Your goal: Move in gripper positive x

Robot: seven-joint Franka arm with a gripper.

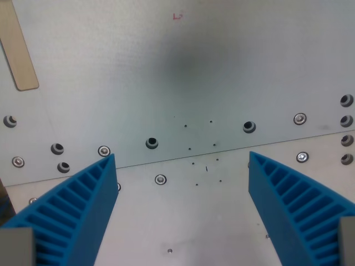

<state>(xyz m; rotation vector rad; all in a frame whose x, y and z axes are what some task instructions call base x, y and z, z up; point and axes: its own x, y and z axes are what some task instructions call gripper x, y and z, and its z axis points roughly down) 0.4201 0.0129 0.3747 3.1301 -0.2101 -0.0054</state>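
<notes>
My gripper (181, 158) has two blue ribbed fingers (83, 205) rising from the bottom corners of the wrist view. The jaws stand wide apart with nothing between them. Below them lies a grey metal plate (183, 72) with a seam running across from lower left to upper right. No loose object lies between or near the fingers.
Several screw heads (160, 179) and open bolt holes (151, 143) dot the plate along the seam. A tan wooden strip (18, 52) lies at the upper left. A small red mark (177, 16) sits near the top centre. A dark soft shadow falls on the plate's middle.
</notes>
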